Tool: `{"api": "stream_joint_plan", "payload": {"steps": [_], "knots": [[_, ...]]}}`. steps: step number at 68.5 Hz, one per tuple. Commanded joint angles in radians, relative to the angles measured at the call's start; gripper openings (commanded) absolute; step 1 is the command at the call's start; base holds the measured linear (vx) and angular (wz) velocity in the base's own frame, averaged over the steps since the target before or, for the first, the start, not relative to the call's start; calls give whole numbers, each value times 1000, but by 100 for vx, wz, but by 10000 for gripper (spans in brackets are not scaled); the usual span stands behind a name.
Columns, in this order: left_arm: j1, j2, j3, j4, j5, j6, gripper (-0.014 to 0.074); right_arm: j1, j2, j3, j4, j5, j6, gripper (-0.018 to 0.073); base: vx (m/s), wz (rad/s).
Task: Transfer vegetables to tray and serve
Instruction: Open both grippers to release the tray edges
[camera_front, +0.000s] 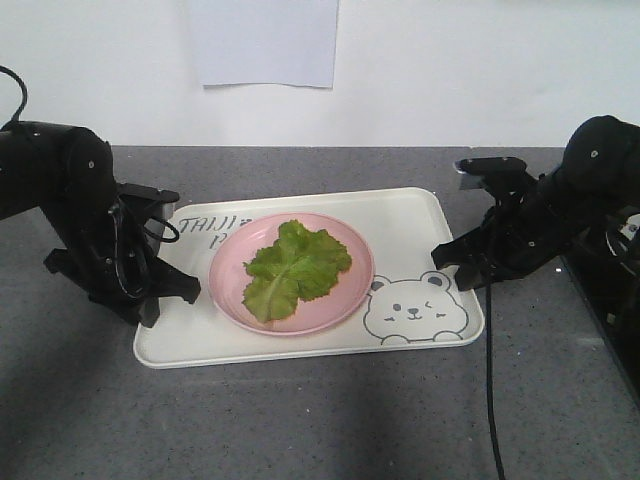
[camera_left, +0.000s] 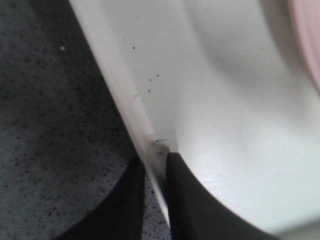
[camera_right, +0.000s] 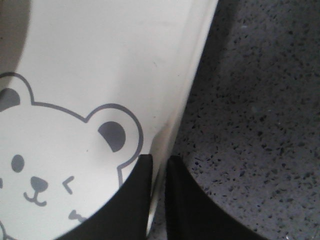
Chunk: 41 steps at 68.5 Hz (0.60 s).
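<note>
A ruffled green lettuce leaf (camera_front: 293, 268) lies on a round pink plate (camera_front: 352, 290), which stands on the cream-white bear tray (camera_front: 412, 215). The tray rests on the grey counter. My left gripper (camera_front: 178, 291) is shut on the tray's left rim; in the left wrist view (camera_left: 155, 167) one finger is inside the rim and one outside. My right gripper (camera_front: 453, 262) is shut on the tray's right rim, also seen in the right wrist view (camera_right: 159, 162) beside the bear's ear (camera_right: 114, 135).
The grey speckled counter (camera_front: 320, 420) surrounds the tray. A white wall with a taped paper sheet (camera_front: 265, 42) stands behind. A black cable (camera_front: 490, 380) hangs from the right arm. Dark equipment (camera_front: 610, 300) sits at the right edge.
</note>
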Motion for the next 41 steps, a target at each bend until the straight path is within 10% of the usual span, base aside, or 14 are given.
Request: {"api": "stream_joint_plan", "payload": {"steps": [1,41], "knots": [[-24,-42,-26,-63,-72,39,-6,18,-44,-30,91,42,-94,15,0,0],[-24,-46,-29,-64,-33,39,85,18,-40,-30,89,61,-80,404,0,0]]}}
